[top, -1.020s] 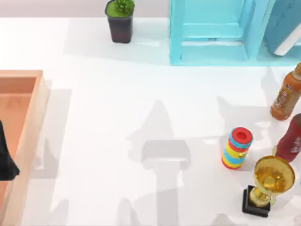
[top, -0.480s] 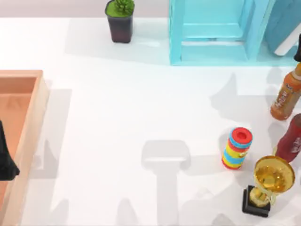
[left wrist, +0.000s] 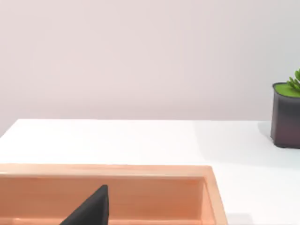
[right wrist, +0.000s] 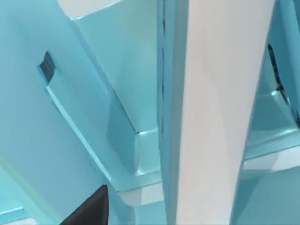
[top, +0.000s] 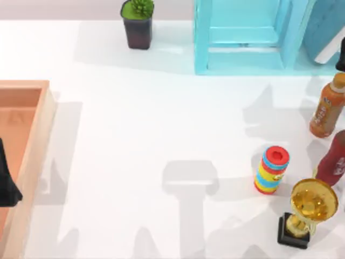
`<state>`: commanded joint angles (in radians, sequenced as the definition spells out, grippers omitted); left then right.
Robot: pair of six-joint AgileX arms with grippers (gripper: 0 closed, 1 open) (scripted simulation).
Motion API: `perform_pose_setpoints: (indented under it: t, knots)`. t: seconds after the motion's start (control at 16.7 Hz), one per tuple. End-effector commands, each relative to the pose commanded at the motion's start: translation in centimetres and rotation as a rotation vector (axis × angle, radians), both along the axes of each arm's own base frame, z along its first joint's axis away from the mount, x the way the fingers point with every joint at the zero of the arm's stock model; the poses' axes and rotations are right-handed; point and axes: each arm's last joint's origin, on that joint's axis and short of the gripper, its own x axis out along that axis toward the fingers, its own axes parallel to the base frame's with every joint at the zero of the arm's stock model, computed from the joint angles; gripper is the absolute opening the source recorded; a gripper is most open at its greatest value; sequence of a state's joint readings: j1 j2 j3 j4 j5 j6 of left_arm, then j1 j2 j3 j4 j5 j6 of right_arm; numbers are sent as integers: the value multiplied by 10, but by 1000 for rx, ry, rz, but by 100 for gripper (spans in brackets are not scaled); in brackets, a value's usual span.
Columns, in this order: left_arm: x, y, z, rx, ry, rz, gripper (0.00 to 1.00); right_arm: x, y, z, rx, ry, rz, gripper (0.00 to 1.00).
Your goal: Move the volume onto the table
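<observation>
Top view: the white table (top: 135,135) is seen from above. At its far edge stands a light-blue shelf unit (top: 242,38), and in the compartment at the top view's far right the teal-blue book (top: 326,27) is seen leaning, its white page edges (top: 330,53) turned toward the table front. The book is thus located in the shelf unit, not on the table.

The right gripper (top: 341,56) is visible as a dark form at the right edge of the top view, just beside the lower corner of the book; whether its fingers are open or closed, and whether anything is held, cannot be told. In the right wrist view the page edges of the book (right wrist: 220,112) are seen very close, flanked by the blue walls of the shelf unit (right wrist: 93,93), with one dark fingertip (right wrist: 89,208) at the lower margin.

The left gripper (top: 5,183) is parked over the orange-brown wooden tray (top: 32,140) at the left side of the table; its opening cannot be told.

Also shown: a potted plant (top: 138,22) at the far edge, an orange bottle (top: 326,108), a red bottle (top: 334,159), a striped cylinder (top: 271,170) and a gold trophy (top: 307,210) grouped at the right side.
</observation>
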<state>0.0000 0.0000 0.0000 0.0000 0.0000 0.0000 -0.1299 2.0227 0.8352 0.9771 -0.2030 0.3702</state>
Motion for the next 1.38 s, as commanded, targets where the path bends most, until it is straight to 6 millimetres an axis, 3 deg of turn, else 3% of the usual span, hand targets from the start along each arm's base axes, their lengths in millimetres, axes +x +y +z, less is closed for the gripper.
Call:
perform_pose_setpoints:
  t: [0.66,1.08,1.38]
  knots:
    - [0,0,0,0,0,0,100,85,8,-16,1,-2,3,100]
    - [0,0,0,0,0,0,100,95,11,-20,1,-2,3,100]
    - [0,0,0,0,0,0,100,95,11,-20,1,-2,3,62]
